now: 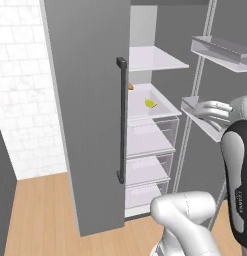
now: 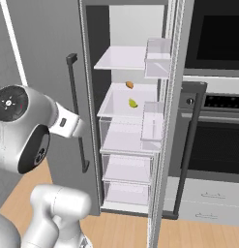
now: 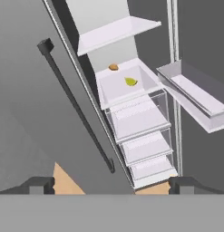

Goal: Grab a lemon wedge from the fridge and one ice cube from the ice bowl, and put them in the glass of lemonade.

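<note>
1. Wedge (image 3: 130, 81) is my target; my gripper (image 3: 111, 185) hangs outside the fridge (image 1: 90, 125), fingers spread wide, holding nothing.
2. The wedge lies on the middle shelf (image 2: 116, 104), near an orange piece (image 2: 129, 85) further back.
3. I judge it light, soft and slippery: pinch across its thick middle, gently, flat sides between my pads.
</note>
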Tool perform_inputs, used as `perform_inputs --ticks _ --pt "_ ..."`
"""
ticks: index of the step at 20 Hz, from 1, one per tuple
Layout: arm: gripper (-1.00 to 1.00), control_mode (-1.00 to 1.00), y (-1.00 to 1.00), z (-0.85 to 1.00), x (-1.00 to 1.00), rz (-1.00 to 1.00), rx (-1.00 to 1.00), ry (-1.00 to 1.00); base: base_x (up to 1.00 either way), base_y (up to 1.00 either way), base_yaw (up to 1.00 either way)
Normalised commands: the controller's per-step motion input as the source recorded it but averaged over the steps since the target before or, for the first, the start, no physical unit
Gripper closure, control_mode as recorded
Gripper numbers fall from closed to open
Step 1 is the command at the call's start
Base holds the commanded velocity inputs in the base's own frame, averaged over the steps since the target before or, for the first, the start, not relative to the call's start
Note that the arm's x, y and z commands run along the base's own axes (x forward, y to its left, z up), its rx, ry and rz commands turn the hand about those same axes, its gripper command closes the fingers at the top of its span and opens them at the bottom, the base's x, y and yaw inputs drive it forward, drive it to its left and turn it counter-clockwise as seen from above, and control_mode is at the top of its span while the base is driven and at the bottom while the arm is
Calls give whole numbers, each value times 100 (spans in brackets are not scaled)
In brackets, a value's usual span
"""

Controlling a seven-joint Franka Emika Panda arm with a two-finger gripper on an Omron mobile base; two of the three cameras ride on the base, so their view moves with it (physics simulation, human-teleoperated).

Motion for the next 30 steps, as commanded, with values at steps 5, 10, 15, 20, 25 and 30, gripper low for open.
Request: perform_inputs --ticks 5,10,15,20,25,30 --pt "-100 -100 0 29 -37 0 -9 1 0 0 0" --pt "-100 -100 0 0 -2 0 -1 0 0 0 0" --pt "-100 -100 -2 0 -11 -1 0 0 0 0 0" --pt "-100 -100 -4 0 -47 -19 0 0 0 0 0" --pt "-100 100 -12 0 -21 -7 0 0 -9 -6 -2" --pt "-100 100 0 0 0 0 0 0 -20 -14 -18"
